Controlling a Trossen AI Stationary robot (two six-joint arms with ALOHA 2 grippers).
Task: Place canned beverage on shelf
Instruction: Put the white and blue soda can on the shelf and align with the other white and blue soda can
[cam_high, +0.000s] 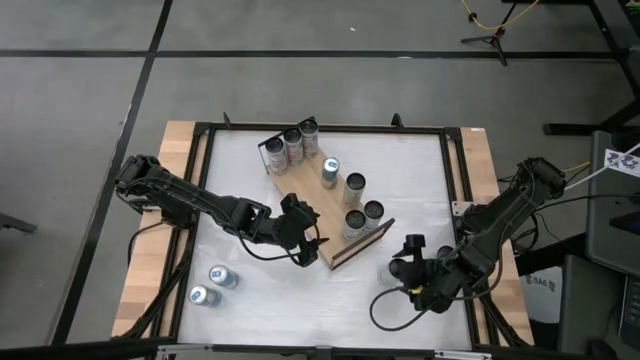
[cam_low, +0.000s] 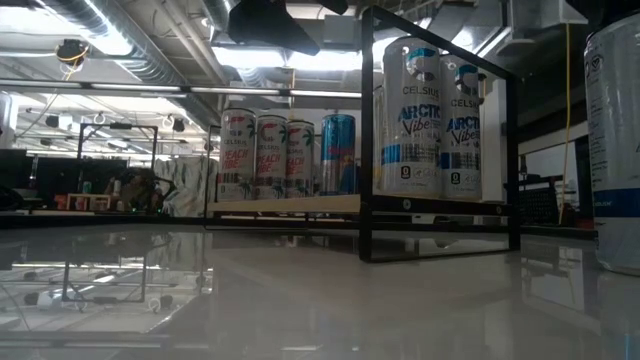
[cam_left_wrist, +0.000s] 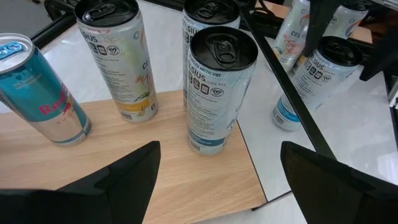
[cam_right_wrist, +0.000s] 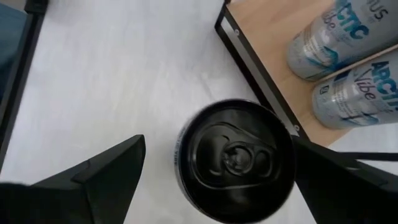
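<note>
The shelf (cam_high: 322, 205), a light wooden board with black wire rails, lies slantwise on the white table, and several cans stand on it. One black-topped can (cam_right_wrist: 236, 158) stands upright on the table just off the shelf's near right end. My right gripper (cam_right_wrist: 217, 144) hangs open above that can, one finger on either side of its top and pointing steeply down. My left gripper (cam_left_wrist: 221, 148) is open over the shelf's near end, facing a white and blue can (cam_left_wrist: 217, 87) on the board. It holds nothing.
Two more cans (cam_high: 213, 286) stand on the table at the near left. Three cans (cam_high: 292, 144) crowd the shelf's far end, and a teal can (cam_left_wrist: 37, 87) and a yellow-banded can (cam_left_wrist: 118, 56) stand mid-board. The end rail (cam_right_wrist: 255, 74) runs close beside the black-topped can.
</note>
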